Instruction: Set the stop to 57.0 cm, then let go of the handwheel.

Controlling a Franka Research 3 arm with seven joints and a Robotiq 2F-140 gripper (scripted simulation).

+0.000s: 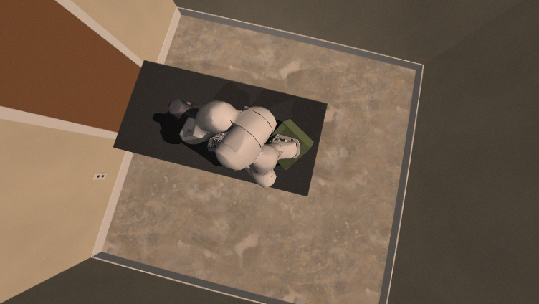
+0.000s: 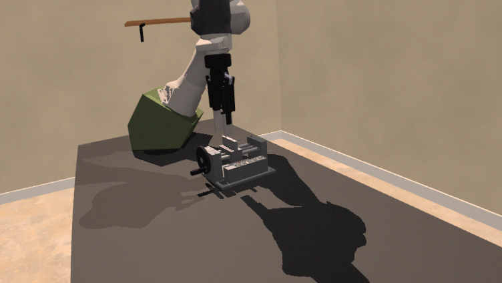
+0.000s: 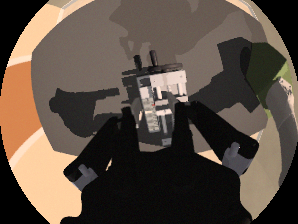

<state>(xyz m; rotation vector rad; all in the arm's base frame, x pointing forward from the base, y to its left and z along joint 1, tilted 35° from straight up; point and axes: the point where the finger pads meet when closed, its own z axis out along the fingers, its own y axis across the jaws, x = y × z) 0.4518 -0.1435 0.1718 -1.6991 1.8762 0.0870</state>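
A small grey slide fixture [image 2: 235, 163] sits on the dark table. It has a black handwheel [image 2: 202, 159] with a crank handle [image 2: 196, 171] on its left end. A grey stop block [image 2: 229, 142] rides on its rails, and a scale strip with a red mark [image 2: 242, 162] runs along the front. My gripper [image 2: 225, 117] hangs upright well above the stop block, touching nothing. In the wrist view the fixture [image 3: 156, 99] lies straight below, seen between my parted, empty fingers. From above, my arm hides most of the fixture [image 1: 213, 143].
The arm's base stands on a green block [image 2: 157, 123] behind the fixture, also visible from above [image 1: 294, 145]. A wooden shelf with a black bracket [image 2: 157, 21] is on the back wall. The table's edges run near the room's corner.
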